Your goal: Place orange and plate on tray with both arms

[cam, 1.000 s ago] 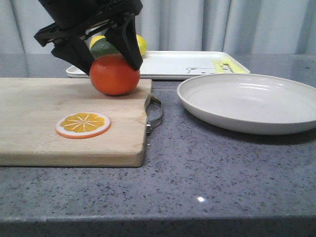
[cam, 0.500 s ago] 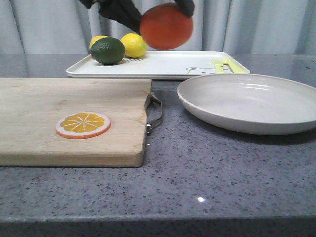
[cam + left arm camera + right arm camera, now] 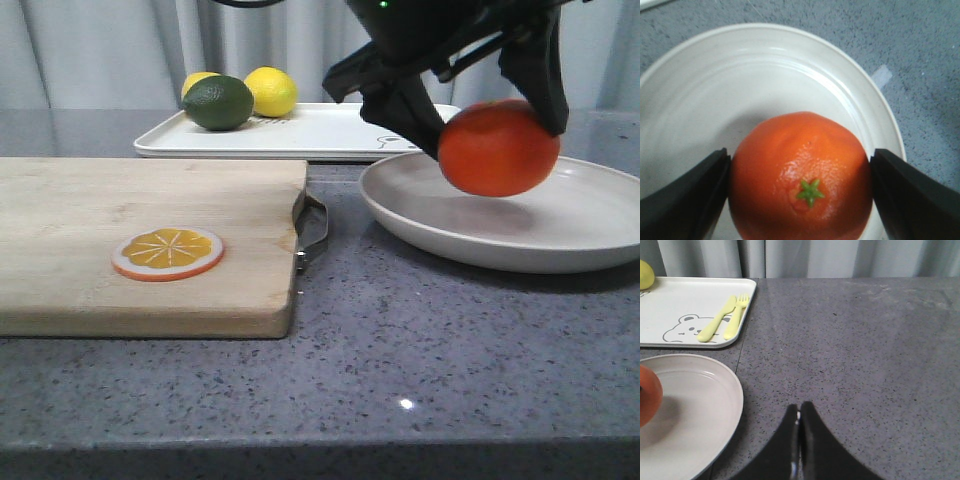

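My left gripper [image 3: 490, 125] is shut on the orange [image 3: 498, 147] and holds it just above the off-white plate [image 3: 590, 225] at the front right. In the left wrist view the orange [image 3: 801, 177] sits between the two black fingers [image 3: 685, 192], stem up, over the plate [image 3: 740, 80]. The white tray [image 3: 330, 130] lies at the back, beyond the plate. My right gripper [image 3: 799, 412] is shut and empty over the grey counter, to the right of the plate [image 3: 695, 405]; the orange's edge [image 3: 649, 395] and the tray [image 3: 670, 310] show there too.
A wooden cutting board [image 3: 90, 220] with an orange slice [image 3: 168, 252] lies at the left. Two lemons [image 3: 270, 90] and a green lime [image 3: 218, 102] sit on the tray's left end. A yellow fork and spoon [image 3: 722, 317] lie by the bear drawing.
My left gripper lifted the orange off the cutting board, carried it right past the tray, and now holds it low over the plate.
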